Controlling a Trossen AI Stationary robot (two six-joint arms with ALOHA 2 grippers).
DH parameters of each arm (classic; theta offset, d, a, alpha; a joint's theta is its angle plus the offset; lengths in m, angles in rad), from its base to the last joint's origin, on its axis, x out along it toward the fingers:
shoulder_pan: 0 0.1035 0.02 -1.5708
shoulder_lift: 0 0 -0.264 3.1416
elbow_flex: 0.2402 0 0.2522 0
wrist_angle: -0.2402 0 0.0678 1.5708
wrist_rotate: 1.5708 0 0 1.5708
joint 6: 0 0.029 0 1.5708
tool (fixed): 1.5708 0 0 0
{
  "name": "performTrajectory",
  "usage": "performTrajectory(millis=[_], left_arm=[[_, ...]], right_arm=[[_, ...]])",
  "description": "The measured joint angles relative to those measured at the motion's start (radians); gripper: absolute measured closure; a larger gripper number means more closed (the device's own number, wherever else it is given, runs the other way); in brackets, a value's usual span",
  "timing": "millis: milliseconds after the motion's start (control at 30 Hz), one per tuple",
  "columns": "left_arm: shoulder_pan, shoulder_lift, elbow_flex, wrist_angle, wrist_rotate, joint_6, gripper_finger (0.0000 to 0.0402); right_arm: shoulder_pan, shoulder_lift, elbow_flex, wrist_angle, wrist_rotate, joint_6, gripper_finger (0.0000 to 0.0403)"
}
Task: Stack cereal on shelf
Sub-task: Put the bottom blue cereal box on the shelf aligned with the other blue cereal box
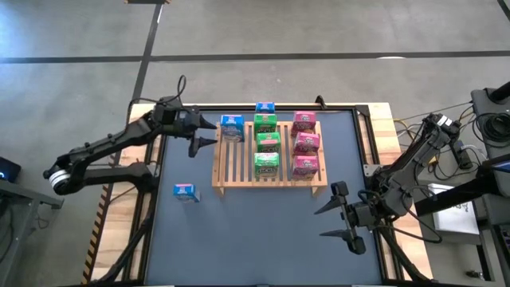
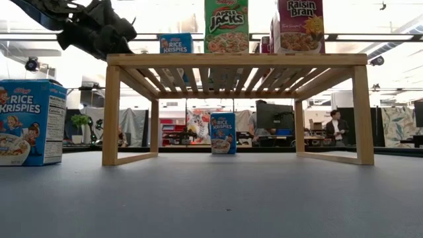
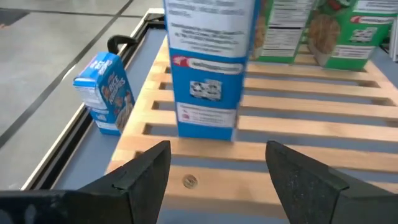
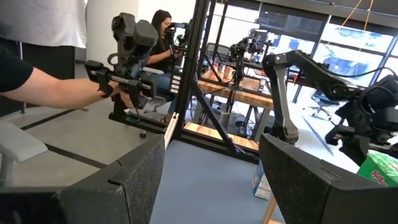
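The wooden slatted shelf [image 1: 271, 177] stands mid-table. On it stand one blue cereal box [image 1: 232, 127], three green boxes [image 1: 267, 143] in a row and three pink boxes [image 1: 305, 143] in a row. A second blue box [image 1: 264, 108] stands on the table at the shelf's far edge, and a third [image 1: 186, 191] on the table left of the shelf. My left gripper [image 1: 204, 133] is open and empty, just left of the blue box on the shelf [image 3: 211, 68], above the shelf's left edge. My right gripper [image 1: 341, 211] is open and empty over the table's near right part.
The dark table mat [image 1: 255, 239] lies bare in front of the shelf. A black frame rail [image 1: 362, 135] runs along the table's right side. In the right wrist view a person's arm [image 4: 43, 84] holds a device beyond the table.
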Motion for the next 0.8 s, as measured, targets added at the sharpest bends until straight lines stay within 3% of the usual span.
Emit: performTrajectory(millis=[167,333,467,800], left_arm=[[-0.011,-0.09,0.016,-0.132,-0.032,-0.005,0.0154],[-0.108,-0.175,0.118,-0.335,-0.171,-0.033,0.0154],[-0.261,-0.216,0.203,-0.411,-0.263,-0.075,0.0154],[-0.759,-0.201,0.317,-0.55,-0.62,-0.307,0.0154]], right_arm=[[-0.012,0.0,0.0,0.0,0.0,0.004,0.0152],[-0.013,0.0,0.0,0.0,0.0,0.009,0.0152],[-0.019,0.0,0.0,0.009,0.0,-0.004,0.0152],[-0.019,0.0,0.0,0.012,-0.001,-0.006,0.0152]])
